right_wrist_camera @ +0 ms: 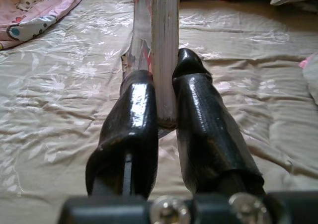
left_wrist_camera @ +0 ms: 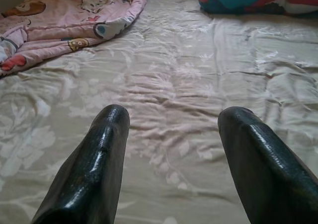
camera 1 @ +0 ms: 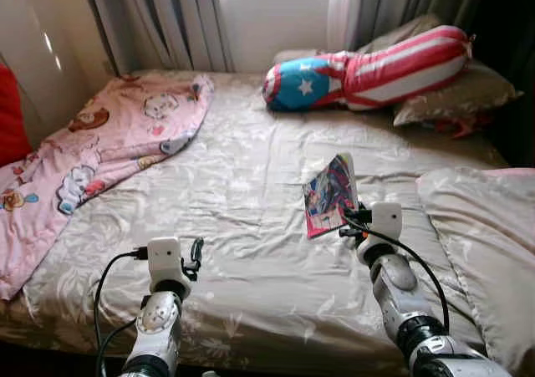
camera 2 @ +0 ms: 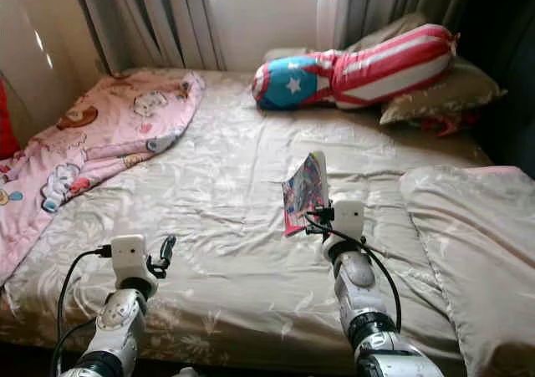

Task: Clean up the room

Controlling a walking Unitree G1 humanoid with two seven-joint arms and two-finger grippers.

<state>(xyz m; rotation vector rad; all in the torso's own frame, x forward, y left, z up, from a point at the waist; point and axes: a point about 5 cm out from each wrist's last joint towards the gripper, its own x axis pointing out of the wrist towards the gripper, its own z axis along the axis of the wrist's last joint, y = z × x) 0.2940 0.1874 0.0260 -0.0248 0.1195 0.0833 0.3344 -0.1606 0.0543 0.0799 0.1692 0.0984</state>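
Slippage is the main worry: the right gripper [right_wrist_camera: 166,114] pinches a thin comic book [camera 1: 331,195] by its lower edge, fingers [right_wrist_camera: 130,129] pressed narrowly on either side of it, and the book stands nearly upright with its cover closed above the bed [camera 1: 251,226]. Held by such a small bite, the book could pivot between the pads, sag open, or drop back onto the bedspread if the arm swings quickly, and loose pages could crease or tear if the grip catches only part of the stack. Toward the foot of the bed from the book, on the robot's left, the left gripper [left_wrist_camera: 171,129] hovers well above the bedspread with its fingers spread wide and nothing between them; a downward drift could snag the wrinkled fabric. Beyond the book, at the head of the bed, lies a star-and-stripes bolster [camera 1: 368,68], and away from the book toward the bed's left side a pink blanket [camera 1: 109,143] lies rumpled, apparently not yet tidied.
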